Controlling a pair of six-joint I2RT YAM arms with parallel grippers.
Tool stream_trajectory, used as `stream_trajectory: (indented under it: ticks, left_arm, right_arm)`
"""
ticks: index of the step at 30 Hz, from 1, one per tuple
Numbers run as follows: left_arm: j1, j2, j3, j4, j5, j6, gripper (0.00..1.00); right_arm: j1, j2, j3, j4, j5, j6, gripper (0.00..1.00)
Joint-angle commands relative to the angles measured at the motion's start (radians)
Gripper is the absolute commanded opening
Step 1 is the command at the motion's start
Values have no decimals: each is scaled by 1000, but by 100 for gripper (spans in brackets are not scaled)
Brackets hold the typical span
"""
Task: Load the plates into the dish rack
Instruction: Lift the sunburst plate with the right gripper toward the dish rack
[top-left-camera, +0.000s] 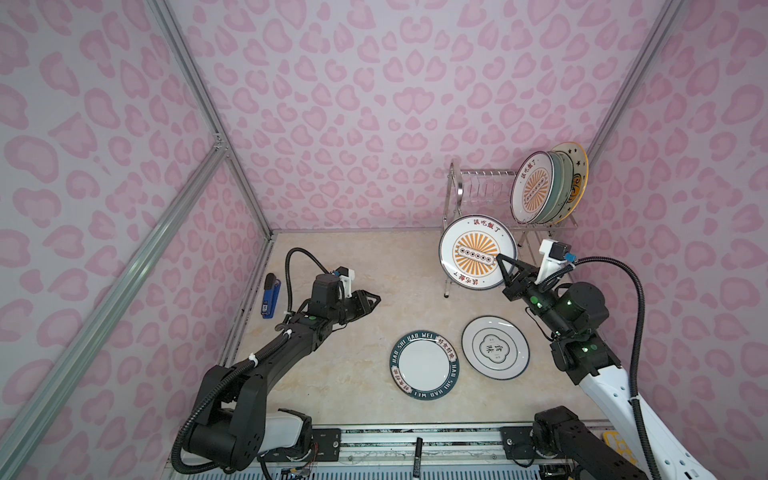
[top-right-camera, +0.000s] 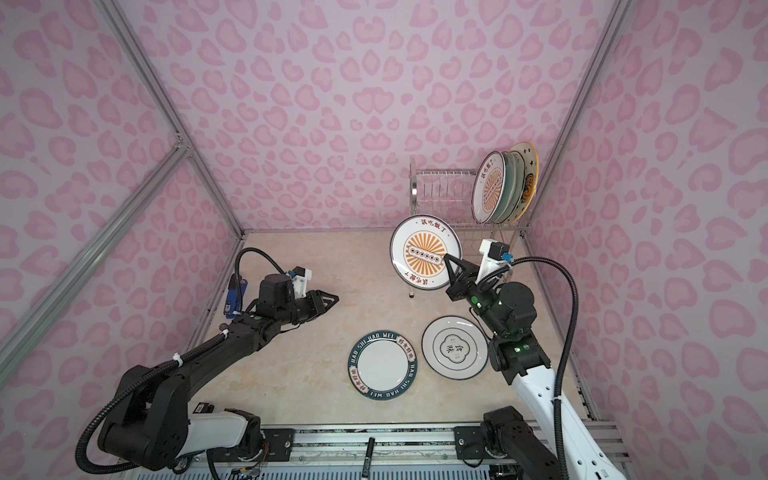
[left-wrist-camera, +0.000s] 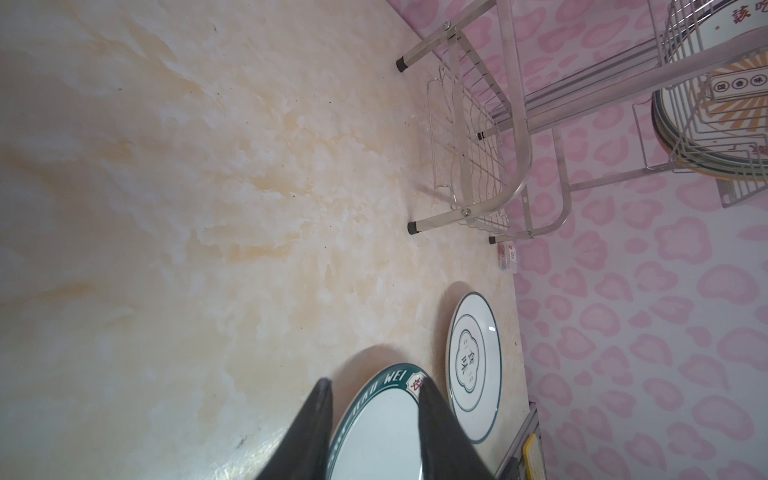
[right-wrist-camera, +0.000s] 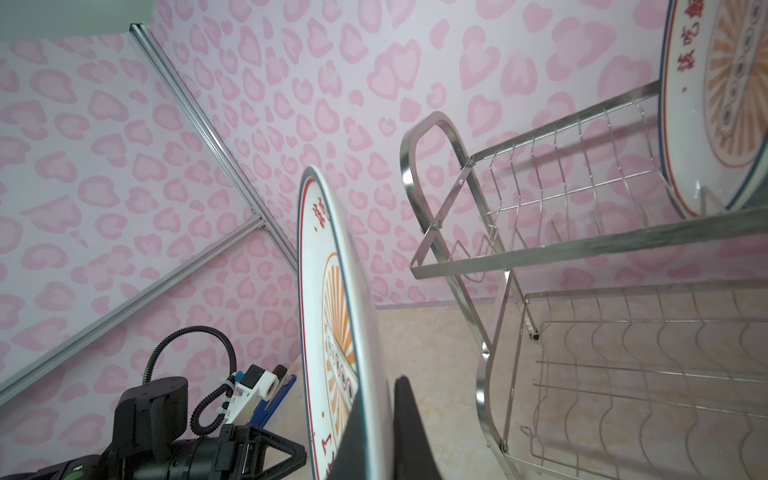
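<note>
My right gripper (top-left-camera: 503, 266) (right-wrist-camera: 380, 390) is shut on the edge of an orange sunburst plate (top-left-camera: 473, 249) (right-wrist-camera: 328, 270), which it holds upright in the air in front of the left part of the dish rack (top-left-camera: 478, 183) (right-wrist-camera: 432, 174). Several plates (top-left-camera: 536, 187) stand at the right end of the rack's upper tier. A dark-teal lettered plate (top-left-camera: 424, 365) (left-wrist-camera: 374, 436) and a white emblem plate (top-left-camera: 495, 348) (left-wrist-camera: 473, 365) lie flat on the table. My left gripper (top-left-camera: 374, 300) (left-wrist-camera: 376, 384) hovers open and empty, left of the teal plate.
A blue stapler (top-left-camera: 271, 295) lies at the table's left edge. On the front rail rests a black marker (top-left-camera: 417, 455). Pink walls close in the back and both sides, and the rack stands in the back right corner.
</note>
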Motion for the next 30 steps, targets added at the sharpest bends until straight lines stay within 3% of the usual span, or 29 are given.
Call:
stream_trajectory:
  ticks: [1,17,30]
  left_arm:
    - [1,-5,10,8,12,11,37]
    - [2,-39,18,-55,-1,54,37]
    - [2,-101,-2,-123,10,103,37]
  right_arm:
    - [-22,4,39,15,-20,-40,0]
    - [-108,91,279,-13,-15,-101,0]
    - [-181,272,499,-15,30,-180,0]
